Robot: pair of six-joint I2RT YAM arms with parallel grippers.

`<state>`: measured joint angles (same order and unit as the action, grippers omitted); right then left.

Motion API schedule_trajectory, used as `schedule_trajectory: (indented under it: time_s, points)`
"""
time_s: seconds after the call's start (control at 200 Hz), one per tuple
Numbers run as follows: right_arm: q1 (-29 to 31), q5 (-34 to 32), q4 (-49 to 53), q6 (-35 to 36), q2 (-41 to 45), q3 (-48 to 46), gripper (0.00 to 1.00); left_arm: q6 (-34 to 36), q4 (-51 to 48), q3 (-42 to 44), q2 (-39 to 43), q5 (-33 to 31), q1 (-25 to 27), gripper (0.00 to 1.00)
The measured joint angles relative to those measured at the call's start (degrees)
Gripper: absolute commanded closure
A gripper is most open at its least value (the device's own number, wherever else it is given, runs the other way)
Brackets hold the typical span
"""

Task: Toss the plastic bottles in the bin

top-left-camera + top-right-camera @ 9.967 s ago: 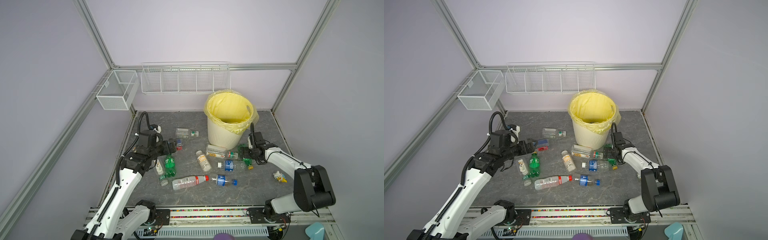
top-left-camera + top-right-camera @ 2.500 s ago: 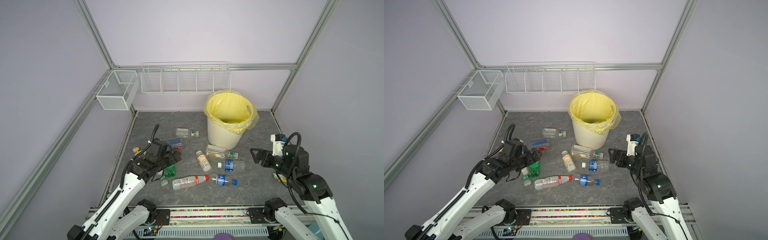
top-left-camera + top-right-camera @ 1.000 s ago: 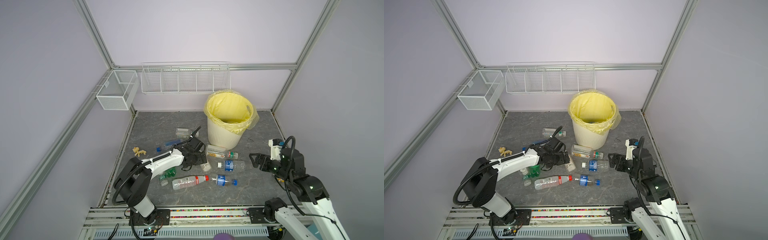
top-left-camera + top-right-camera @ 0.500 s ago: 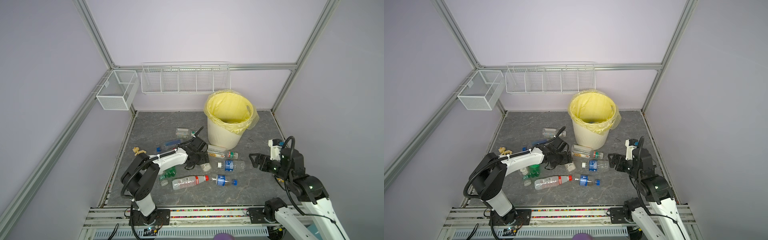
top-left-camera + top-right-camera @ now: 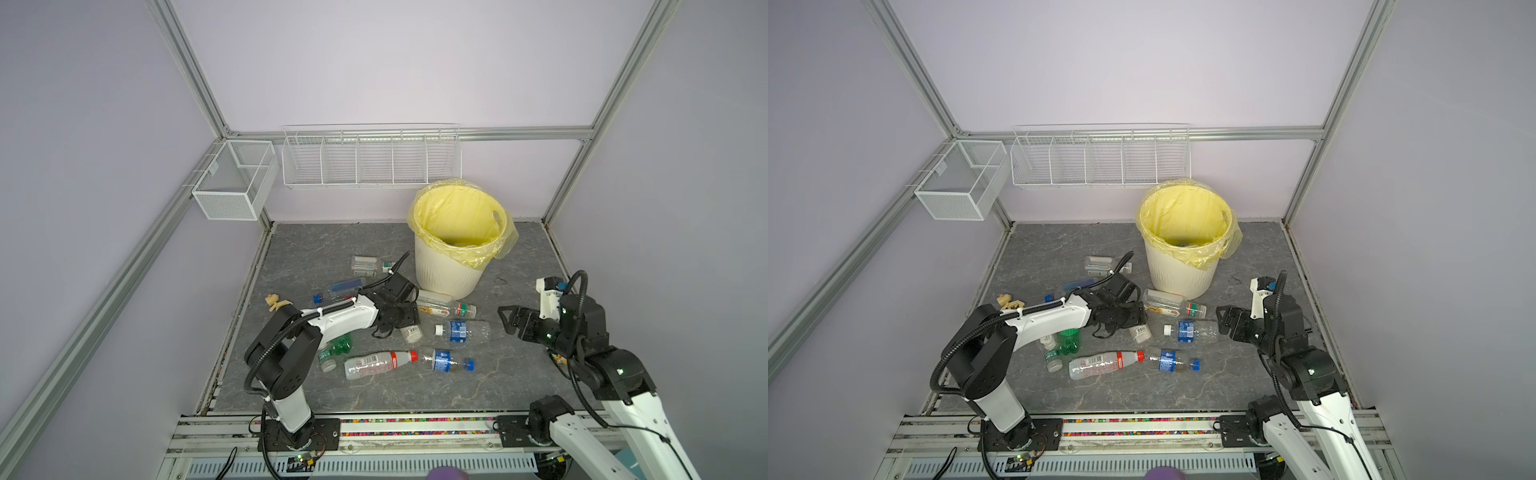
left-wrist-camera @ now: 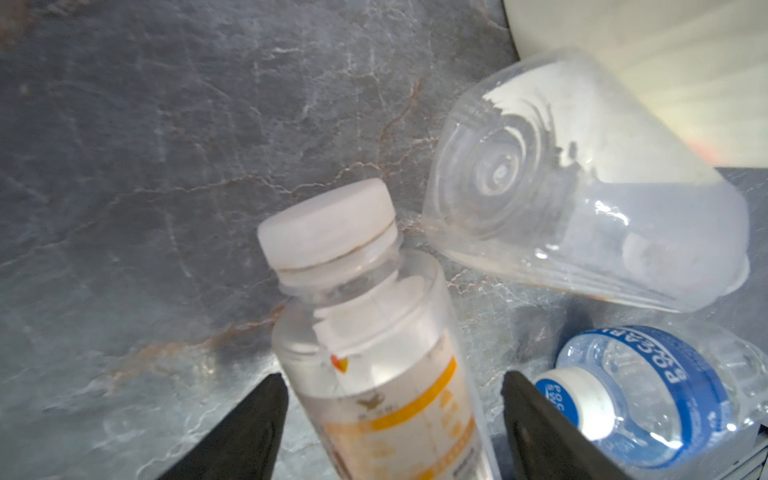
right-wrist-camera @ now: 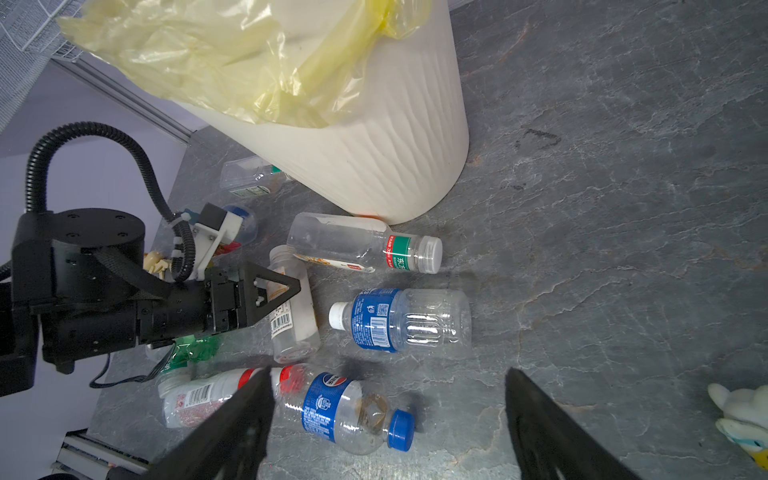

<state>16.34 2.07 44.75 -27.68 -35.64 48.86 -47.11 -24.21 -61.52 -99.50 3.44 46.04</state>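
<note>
Several plastic bottles lie on the grey floor in front of the cream bin (image 5: pixel 449 274) with its yellow bag. My left gripper (image 6: pixel 392 380) is low over a clear bottle with an orange label and white cap (image 6: pixel 374 332), one finger on each side of its body. The jaws are open, with a gap still showing on one side. In a top view this bottle (image 5: pixel 412 333) pokes out from under the left gripper (image 5: pixel 409 322). My right gripper (image 5: pixel 505 316) hovers open and empty above the floor, right of a blue-labelled bottle (image 5: pixel 461 331).
A green-labelled clear bottle (image 5: pixel 440 305) lies at the bin's foot. A blue-capped bottle (image 5: pixel 444 359) and a red-labelled one (image 5: pixel 374 363) lie nearer the front, and a green bottle (image 5: pixel 338 345) sits under my left arm. Toy figures (image 5: pixel 276 301) (image 7: pixel 739 415) lie at each side. Wire baskets (image 5: pixel 370 158) hang on the back wall.
My left arm has swung right from the green bottle to the orange-labelled bottle, and its jaws have narrowed around it over the last second. The right arm has risen and is now almost still.
</note>
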Motion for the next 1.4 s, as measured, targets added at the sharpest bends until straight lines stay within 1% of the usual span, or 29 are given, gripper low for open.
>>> schedule_trajectory:
  time_s: [0.115,0.385,0.585,0.905,1.295,1.399]
  points:
    - [0.0,-0.7,0.0,-0.2,0.1,0.0,0.12,-0.5,0.5,0.0,-0.5,0.0,0.0,0.23]
    - [0.0,-2.1,0.3,-1.0,1.6,0.1,0.12,-1.7,3.0,0.6,-0.5,-0.2,0.1,0.4]
    - [0.0,-2.6,0.7,-1.1,2.4,0.1,0.12,-2.0,4.8,1.3,-0.5,-0.2,0.1,0.46]
    - [0.0,-3.0,1.2,-1.5,3.4,0.1,0.12,-2.2,5.5,2.2,0.6,-0.2,0.1,0.5]
    - [0.0,-3.3,1.7,-2.0,3.4,0.1,0.12,-2.2,3.7,2.7,8.7,-0.2,0.1,0.52]
    - [0.0,-3.5,2.0,-2.1,3.4,0.1,0.12,-2.2,2.9,2.7,10.0,-0.4,0.1,0.56]
